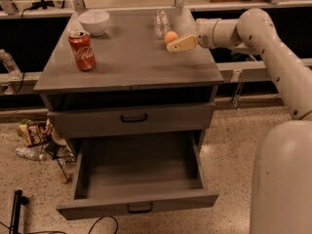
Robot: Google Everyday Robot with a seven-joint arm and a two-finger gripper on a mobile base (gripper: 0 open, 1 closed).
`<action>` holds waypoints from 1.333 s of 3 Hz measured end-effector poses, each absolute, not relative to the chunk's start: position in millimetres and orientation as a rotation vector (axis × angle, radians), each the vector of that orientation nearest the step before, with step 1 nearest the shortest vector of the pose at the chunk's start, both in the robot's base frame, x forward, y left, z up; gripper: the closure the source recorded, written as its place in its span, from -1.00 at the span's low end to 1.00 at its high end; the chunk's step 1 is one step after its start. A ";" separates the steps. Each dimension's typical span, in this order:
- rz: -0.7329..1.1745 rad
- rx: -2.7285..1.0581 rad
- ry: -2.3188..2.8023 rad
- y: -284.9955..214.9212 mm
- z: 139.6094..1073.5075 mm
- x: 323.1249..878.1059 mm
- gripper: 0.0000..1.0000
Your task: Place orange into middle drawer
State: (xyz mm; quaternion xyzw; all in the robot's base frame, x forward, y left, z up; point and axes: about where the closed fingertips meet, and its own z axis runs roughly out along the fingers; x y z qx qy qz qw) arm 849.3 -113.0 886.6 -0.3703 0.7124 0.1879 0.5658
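Observation:
The orange point(170, 36) lies on the grey cabinet top point(126, 62), at the back right, beside a clear glass point(161, 23). My gripper point(174, 45) reaches in from the right at the end of the white arm point(253, 30); its cream tip is right against the orange's front right side. The orange rests on the top, not lifted. The middle drawer point(139, 179), the lower grey one with a small black bar handle point(140, 207), is pulled wide open and holds nothing. The drawer above it point(134, 117) is closed.
A red cola can point(82, 50) stands at the cabinet top's left, and a white bowl point(94, 22) at the back left. Snack bags and a plastic bottle point(34, 139) lie on the floor to the left. The robot's white body point(282, 179) fills the lower right.

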 end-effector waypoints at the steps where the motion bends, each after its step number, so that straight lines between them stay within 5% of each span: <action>1: 0.491 -0.874 1.674 -92.4 874.5 869.2 -1.00; 2: 0.525 -0.892 1.677 -77.3 866.2 876.3 -1.00; 4: 0.613 -0.911 1.670 -57.2 853.4 880.2 0.11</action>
